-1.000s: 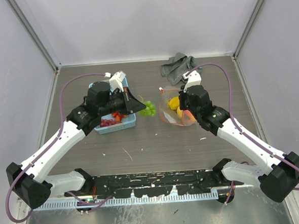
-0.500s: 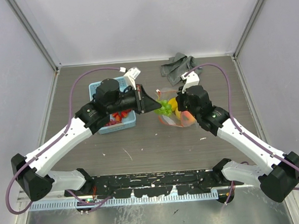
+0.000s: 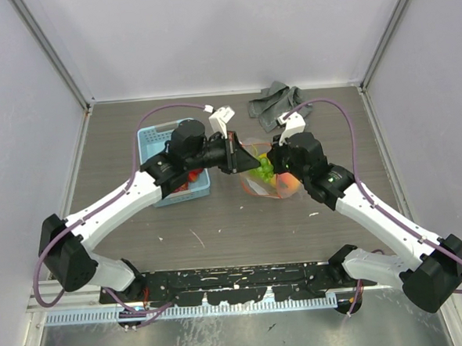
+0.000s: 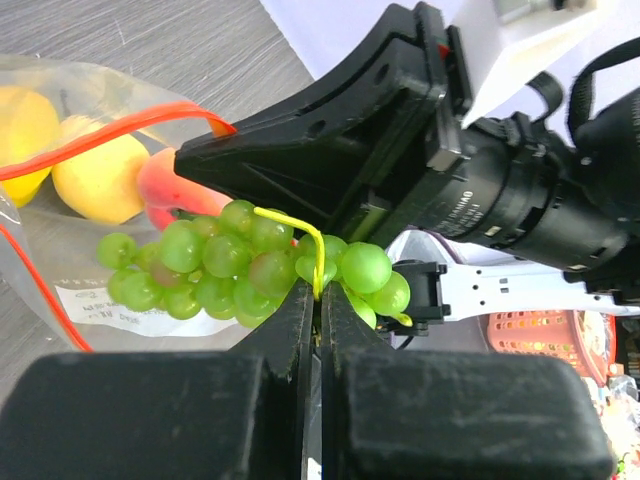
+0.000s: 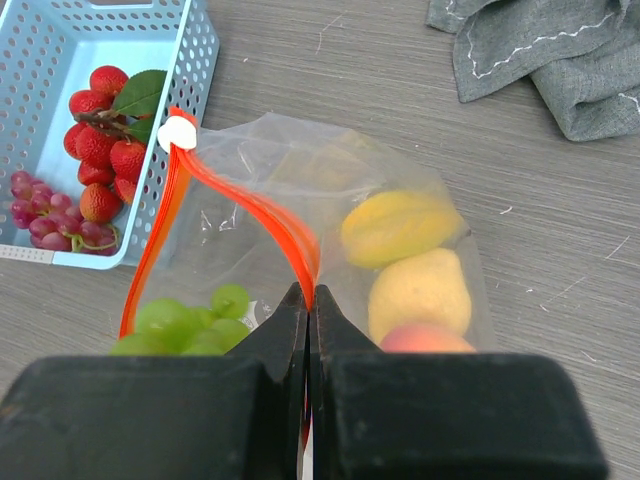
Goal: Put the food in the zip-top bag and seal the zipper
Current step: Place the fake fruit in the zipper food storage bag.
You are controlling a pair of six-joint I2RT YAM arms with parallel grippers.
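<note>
The left gripper (image 4: 318,300) pinches the green grapes (image 4: 230,265) by their yellow stem at the open mouth of the zip-top bag (image 5: 290,165). The right gripper (image 5: 308,295) is clamped on the zipper (image 5: 250,205). A lemon (image 5: 395,228) and a peach (image 5: 420,340) lie inside. Farther off, the basket (image 5: 190,60) holds strawberries (image 5: 105,150) and purple grapes (image 5: 40,210).

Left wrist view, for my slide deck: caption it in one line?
Left gripper pinches green grapes by the stem at the open mouth of the zip-top bag.

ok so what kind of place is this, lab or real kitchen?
Probably a lab test cell, not a kitchen: bare white walls boxing in the table, toy strawberries in a blue basket.
</note>
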